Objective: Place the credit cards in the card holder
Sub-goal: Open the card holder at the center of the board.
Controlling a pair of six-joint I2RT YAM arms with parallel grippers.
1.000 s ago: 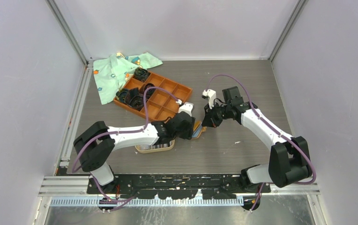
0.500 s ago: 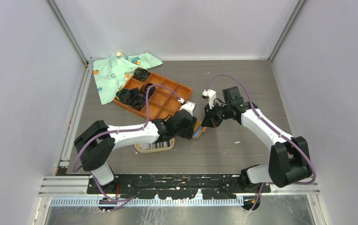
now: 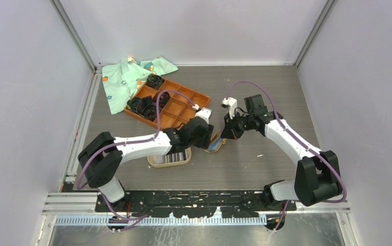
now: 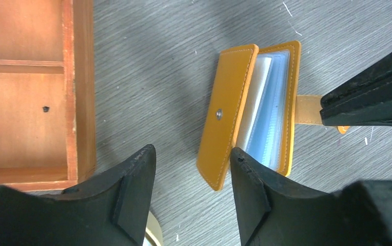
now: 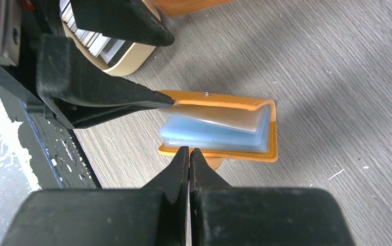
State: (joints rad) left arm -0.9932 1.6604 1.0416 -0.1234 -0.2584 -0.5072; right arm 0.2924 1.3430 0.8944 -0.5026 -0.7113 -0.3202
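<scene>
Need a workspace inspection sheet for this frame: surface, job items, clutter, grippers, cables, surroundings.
Surface: grey wood-grain table, a few white specks.
Job's things: card holder lies part open, pale sleeves showing; credit cards sit in the oval dish beside it.
Clutter: compartment tray holding black parts; patterned cloth far left.
Grippers: left gripper open, empty, one finger at the holder's cover; right gripper shut at the holder's strap.
Cables: purple cables along both arms, one looping over the tray.
Surroundings: white walls, metal frame; nothing else seen.
</scene>
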